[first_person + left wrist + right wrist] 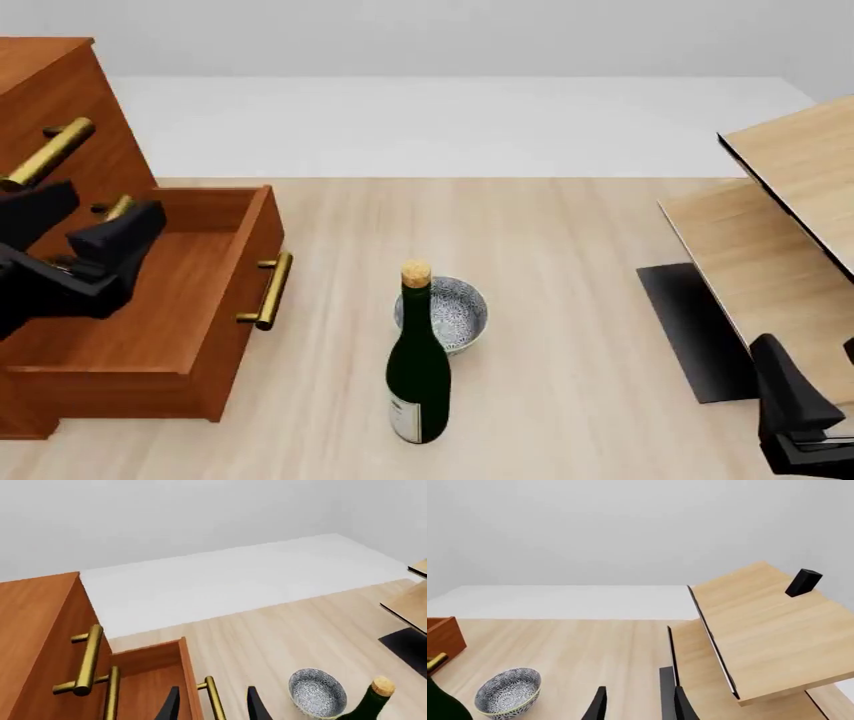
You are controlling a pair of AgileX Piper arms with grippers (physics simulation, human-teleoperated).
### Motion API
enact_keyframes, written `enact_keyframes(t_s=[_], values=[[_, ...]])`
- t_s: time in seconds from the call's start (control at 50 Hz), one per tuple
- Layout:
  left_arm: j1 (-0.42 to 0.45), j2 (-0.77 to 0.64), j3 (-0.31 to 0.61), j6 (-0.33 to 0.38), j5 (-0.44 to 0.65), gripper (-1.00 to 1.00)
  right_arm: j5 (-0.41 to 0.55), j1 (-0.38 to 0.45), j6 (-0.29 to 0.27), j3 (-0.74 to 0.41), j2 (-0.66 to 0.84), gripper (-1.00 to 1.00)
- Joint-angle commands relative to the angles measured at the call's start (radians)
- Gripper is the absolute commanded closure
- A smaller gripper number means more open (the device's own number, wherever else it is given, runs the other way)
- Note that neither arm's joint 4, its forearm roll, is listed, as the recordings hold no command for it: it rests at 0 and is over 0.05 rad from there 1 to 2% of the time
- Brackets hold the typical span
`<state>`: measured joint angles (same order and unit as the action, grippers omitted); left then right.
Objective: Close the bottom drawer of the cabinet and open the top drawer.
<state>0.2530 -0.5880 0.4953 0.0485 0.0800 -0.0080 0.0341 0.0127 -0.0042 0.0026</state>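
The reddish-brown cabinet [54, 90] stands at the far left. Its bottom drawer [160, 300] is pulled well out, brass handle [271, 290] facing the table's middle. The top drawer [40, 630] is pushed in, and its handle [47, 152] shows high on the front. My left gripper [87, 225] hovers open over the pulled-out drawer's inside, near the middle handle [118, 207]. In the left wrist view the open fingers [170, 705] straddle the bottom drawer's front and handle [213, 695]. My right gripper [807, 360] is open at the near right, holding nothing.
A dark green corked bottle [419, 360] stands mid-table, with a blue-patterned bowl [445, 310] just behind it. Pale plywood furniture [787, 200] and a black mat [687, 330] fill the right side. A white floor strip [454, 125] lies beyond.
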Motion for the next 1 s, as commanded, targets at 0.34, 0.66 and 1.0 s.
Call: enact_keyframes(t_s=[0.34,0.66,1.0], values=[[0.145,-0.248,0.236,-0.231,0.208,-1.0,-0.005,0.005,-0.002,0.0,-0.001,-1.0],[0.17,-0.288,0.141,-0.551,0.149,-1.0,-0.008,0.002,0.005,0.0,-0.001,-1.0],[0.166,-0.343,0.068,-0.67,0.131,-1.0,-0.007,0.004,0.009,0.0,-0.001,-1.0]])
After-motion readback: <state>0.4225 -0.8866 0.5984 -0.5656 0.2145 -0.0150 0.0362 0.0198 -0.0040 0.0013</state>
